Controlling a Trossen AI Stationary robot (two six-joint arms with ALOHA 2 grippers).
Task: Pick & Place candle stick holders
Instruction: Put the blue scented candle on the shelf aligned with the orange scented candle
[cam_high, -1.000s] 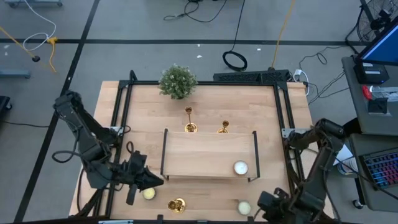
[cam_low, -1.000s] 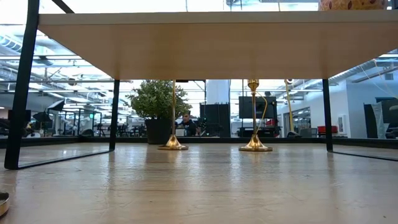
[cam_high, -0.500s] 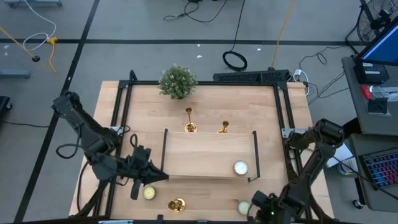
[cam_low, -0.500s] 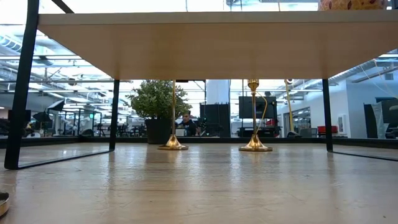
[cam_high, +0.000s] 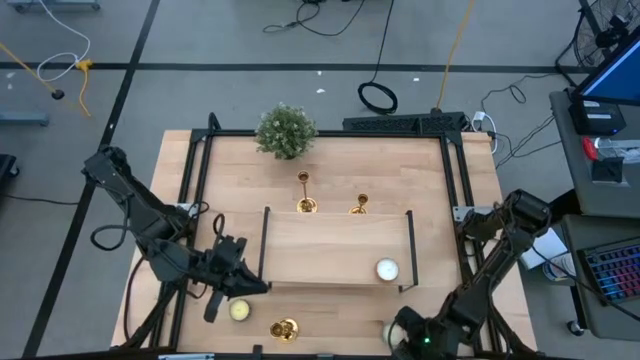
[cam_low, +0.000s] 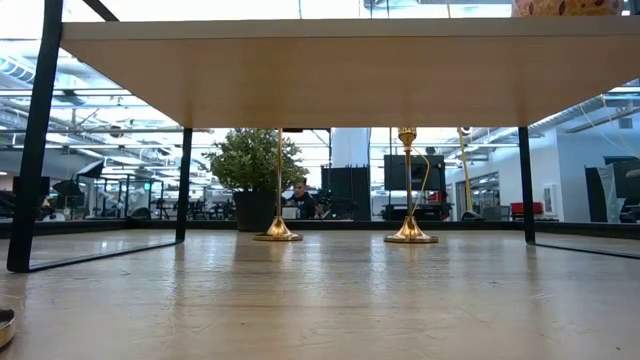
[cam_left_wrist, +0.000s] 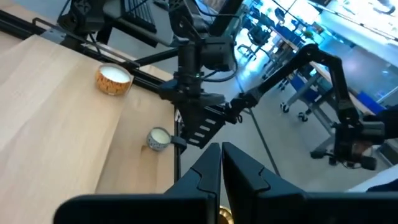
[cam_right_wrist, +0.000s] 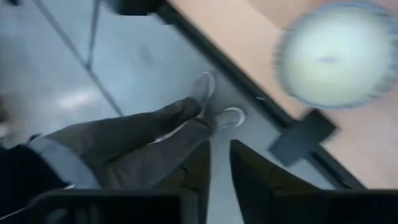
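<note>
Two gold candle stick holders (cam_high: 306, 196) (cam_high: 360, 206) stand on their round bases (cam_low: 278, 235) (cam_low: 408, 236) on the table behind a raised wooden shelf (cam_high: 330, 245). A third gold holder (cam_high: 284, 328) sits near the table's near edge; upright or lying, I cannot tell. My left gripper (cam_high: 262, 287) (cam_left_wrist: 221, 155) hangs shut by the shelf's near left corner, above and left of that holder. My right gripper (cam_high: 398, 324) (cam_right_wrist: 219, 158) is low at the near right, its fingers slightly apart with nothing between them, beside a pale candle (cam_right_wrist: 336, 56).
A candle in a gold cup (cam_high: 387, 268) (cam_left_wrist: 113, 79) sits on the shelf. Another pale candle (cam_high: 240, 311) lies left of the third holder. A bushy green plant (cam_high: 286, 130) stands at the far edge. A person's legs and shoes (cam_right_wrist: 205, 106) show beyond the near edge.
My right gripper has come down and moved toward the table's left along the near edge, ending beside the near-right candle, and its wrist has rolled. My left gripper has shifted slightly toward the shelf and rolled. The holders and candles have kept still.
</note>
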